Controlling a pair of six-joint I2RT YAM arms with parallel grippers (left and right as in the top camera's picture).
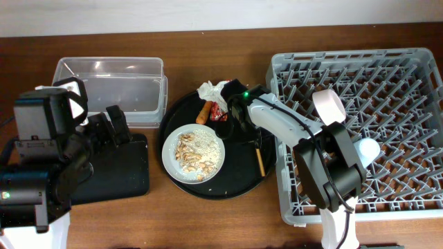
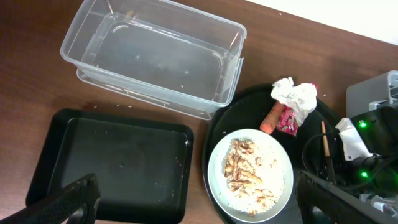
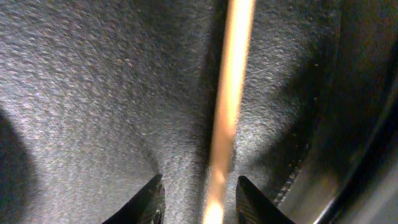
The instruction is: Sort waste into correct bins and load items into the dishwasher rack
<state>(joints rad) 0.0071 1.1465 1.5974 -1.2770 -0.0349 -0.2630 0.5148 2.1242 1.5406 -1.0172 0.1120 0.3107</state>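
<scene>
The white plate point(image 1: 169, 155) with rice and beige scraps point(image 1: 197, 152) sits on the round black tray point(image 1: 235, 183). Behind it lie the crumpled tissue point(image 1: 213, 90), red wrapper point(image 1: 219, 111) and orange carrot piece point(image 1: 203, 112). My right gripper point(image 1: 250, 133) is low over the tray, open, its fingers point(image 3: 200, 199) either side of a chopstick point(image 3: 230, 93) with gaps both sides. The chopstick lies on the tray's right part. My left gripper point(image 2: 199, 205) is open wide and empty above the flat black tray point(image 2: 112, 162). The pinkish bowl point(image 1: 329, 105) and blue cup point(image 1: 367, 149) are in the grey rack point(image 1: 387, 69).
The clear tub point(image 1: 111, 83) stands at the back left, with nothing large in it, just behind the flat black tray point(image 1: 118, 173). The rack fills the right side, close against the round tray's right rim.
</scene>
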